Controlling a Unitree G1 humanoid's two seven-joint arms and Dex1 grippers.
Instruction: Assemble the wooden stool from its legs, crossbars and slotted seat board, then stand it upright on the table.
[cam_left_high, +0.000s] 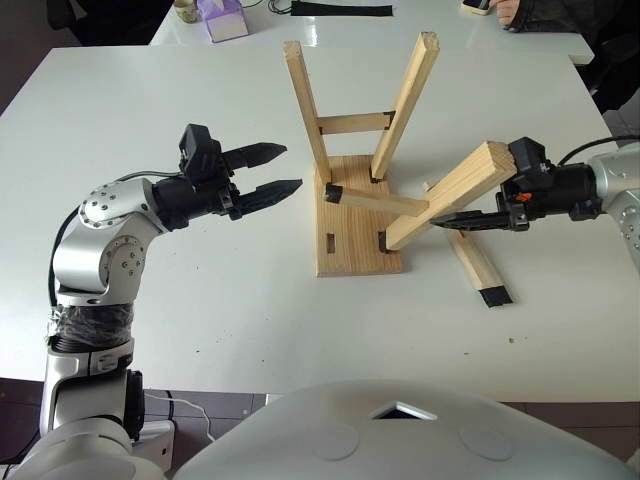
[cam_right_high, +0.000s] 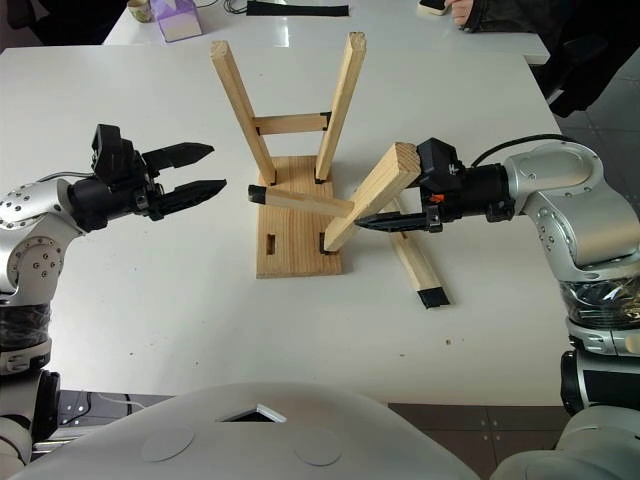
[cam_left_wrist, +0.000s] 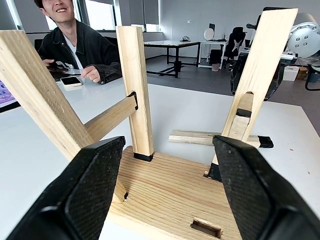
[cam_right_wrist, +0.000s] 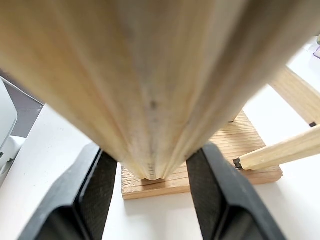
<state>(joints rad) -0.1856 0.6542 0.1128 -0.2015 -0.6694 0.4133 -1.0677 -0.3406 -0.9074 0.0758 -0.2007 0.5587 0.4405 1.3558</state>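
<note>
The slotted seat board (cam_left_high: 345, 255) lies flat on the white table. Two legs (cam_left_high: 305, 100) (cam_left_high: 408, 95) stand in it, tilted apart and joined by a crossbar (cam_left_high: 353, 123). A third leg (cam_left_high: 455, 190) leans steeply, its foot at the board's near right slot, with a second crossbar (cam_left_high: 375, 200) running from it to the board's left side. My right gripper (cam_left_high: 447, 210) is shut on this leaning leg (cam_right_wrist: 150, 100), a finger (cam_right_wrist: 95, 195) on each side. A fourth leg (cam_left_high: 478, 265) lies loose on the table to the right of the board. My left gripper (cam_left_high: 285, 170) hovers open left of the stool, facing the board (cam_left_wrist: 170, 185).
At the table's far edge are a tissue box (cam_left_high: 222, 18), a cup (cam_left_high: 185, 10), a black strip (cam_left_high: 340, 10) and a phone (cam_left_high: 475, 5). Bare white tabletop (cam_left_high: 200, 290) stretches left of and in front of the board.
</note>
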